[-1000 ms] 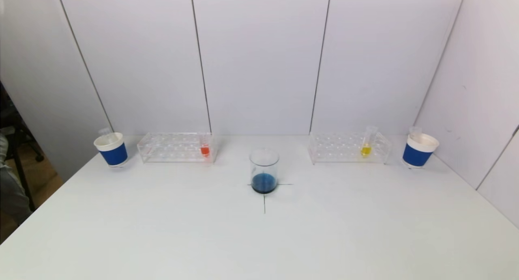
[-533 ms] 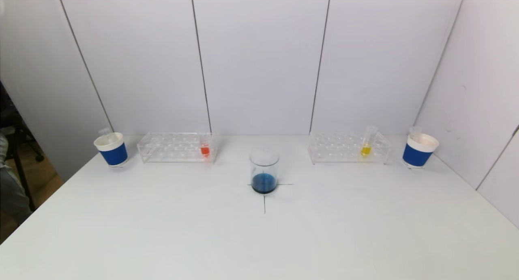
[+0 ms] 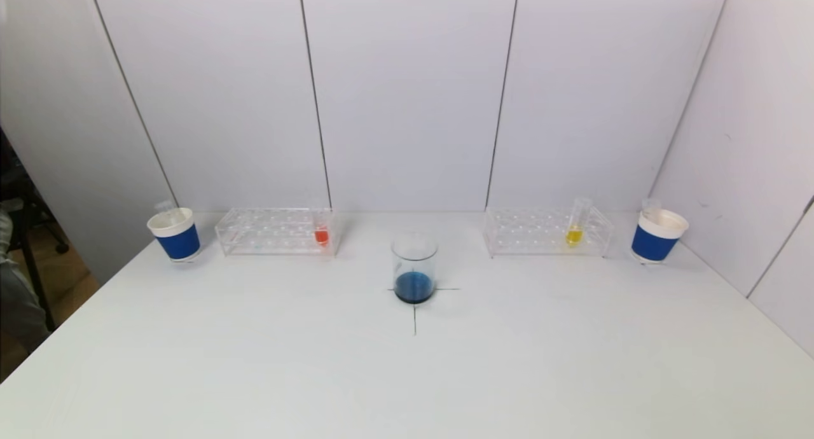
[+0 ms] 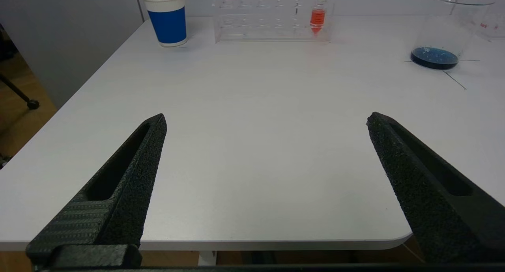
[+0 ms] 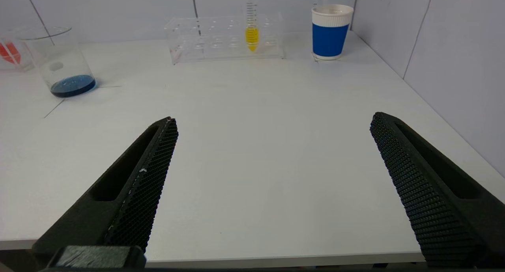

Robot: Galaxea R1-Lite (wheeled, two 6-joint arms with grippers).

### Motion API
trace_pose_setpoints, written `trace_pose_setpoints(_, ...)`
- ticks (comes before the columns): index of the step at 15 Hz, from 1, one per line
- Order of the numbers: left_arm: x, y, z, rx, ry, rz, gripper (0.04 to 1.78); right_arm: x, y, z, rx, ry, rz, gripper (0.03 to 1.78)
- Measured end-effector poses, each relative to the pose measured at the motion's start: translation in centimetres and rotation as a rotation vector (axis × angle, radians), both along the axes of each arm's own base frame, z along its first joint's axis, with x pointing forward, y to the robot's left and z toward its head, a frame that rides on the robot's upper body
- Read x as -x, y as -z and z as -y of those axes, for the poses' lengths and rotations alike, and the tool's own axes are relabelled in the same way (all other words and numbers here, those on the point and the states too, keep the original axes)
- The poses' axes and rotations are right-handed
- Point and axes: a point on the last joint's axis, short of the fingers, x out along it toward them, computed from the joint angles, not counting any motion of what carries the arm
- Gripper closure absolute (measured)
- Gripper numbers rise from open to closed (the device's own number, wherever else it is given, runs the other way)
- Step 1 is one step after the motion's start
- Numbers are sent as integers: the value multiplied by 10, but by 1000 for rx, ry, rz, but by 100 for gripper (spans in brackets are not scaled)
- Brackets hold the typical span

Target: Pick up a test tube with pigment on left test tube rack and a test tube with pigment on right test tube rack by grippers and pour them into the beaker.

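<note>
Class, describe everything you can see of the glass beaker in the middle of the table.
The beaker is a clear, see-through cylinder, glass by its look, standing upright on the white table. It sits at the crossing of thin black lines drawn on the tabletop, between the two test tube racks and nearer the robot than they are. A shallow layer of dark blue liquid covers its bottom; the rest is empty. Nothing but the table touches it.

Bright, even light falls from above onto the white table [image 3: 254, 362], with no glare. The beaker [image 3: 414, 267] and cups throw only faint, soft shadows.
</note>
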Motion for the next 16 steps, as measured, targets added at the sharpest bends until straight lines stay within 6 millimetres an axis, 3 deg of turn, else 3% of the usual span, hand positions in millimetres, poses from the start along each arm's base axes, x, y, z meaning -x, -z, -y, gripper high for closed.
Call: trace_pose_setpoints(16, 0, 0, 0, 0, 0, 0, 5, 0, 0, 0, -2, 1, 0, 4)
